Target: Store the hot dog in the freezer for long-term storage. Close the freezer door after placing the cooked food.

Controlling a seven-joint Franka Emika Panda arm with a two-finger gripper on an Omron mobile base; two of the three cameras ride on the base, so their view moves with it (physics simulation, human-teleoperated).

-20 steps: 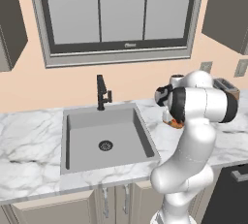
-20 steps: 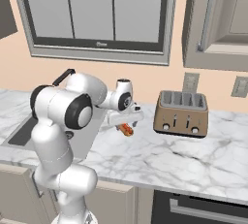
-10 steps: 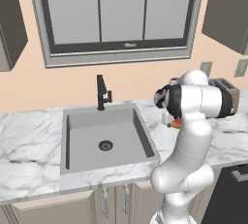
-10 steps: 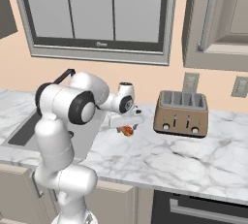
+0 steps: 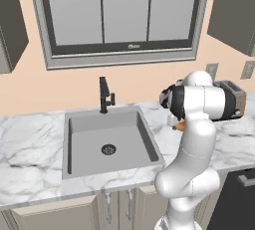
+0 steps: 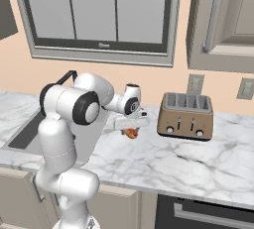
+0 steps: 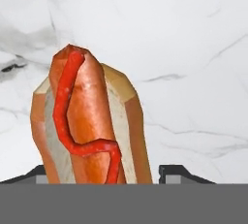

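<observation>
Reddish-brown hot dog (image 7: 85, 121) with red squiggle in tan-orange bun, white grey-veined marble counter (image 7: 193, 48), bronze toaster (image 6: 185, 116)

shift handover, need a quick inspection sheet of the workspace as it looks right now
surface: white marble counter, sink set in it
job's things: hot dog on the counter, between the hand's tips; freezer nothing seen
clutter: toaster beside the hot dog
grippers: hand low over the hot dog, tips either side; a firm grip cannot be told
cables: nothing seen
surroundings: window, black faucet, wall outlets, upper cabinet
</observation>
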